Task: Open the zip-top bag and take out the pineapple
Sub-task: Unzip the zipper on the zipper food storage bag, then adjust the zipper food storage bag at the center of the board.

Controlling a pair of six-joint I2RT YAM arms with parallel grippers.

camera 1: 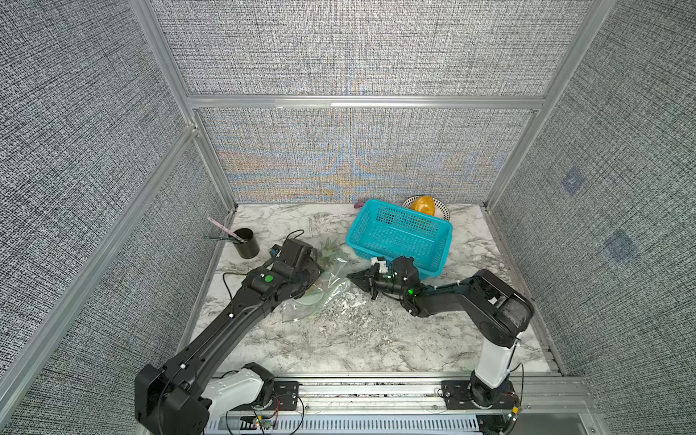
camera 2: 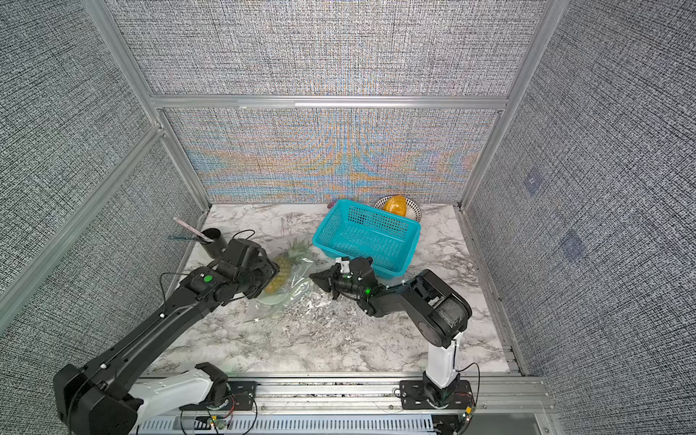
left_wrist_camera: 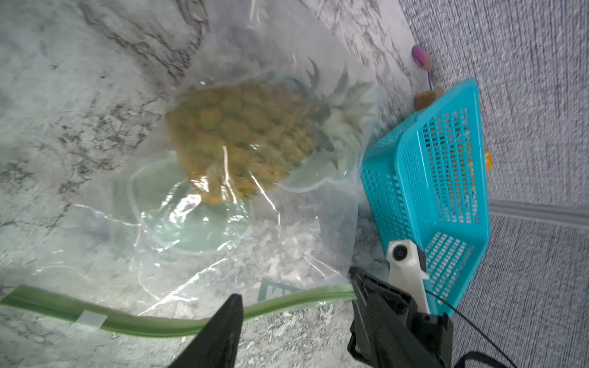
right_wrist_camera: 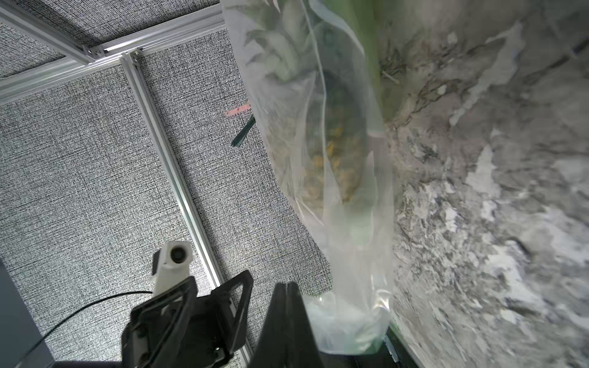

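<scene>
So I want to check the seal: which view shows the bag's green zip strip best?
The left wrist view: the zip strip crosses the frame, nearly all of it visible. The right wrist view shows only a blurred green stretch. In both top views the strip is clear of the left arm but faint.

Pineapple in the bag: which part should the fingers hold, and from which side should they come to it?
I would grip the pineapple across its scaly body, coming in from the zip strip side: the rounded base lies nearest that edge, while the spiky crown points away, toward the basket.
</scene>
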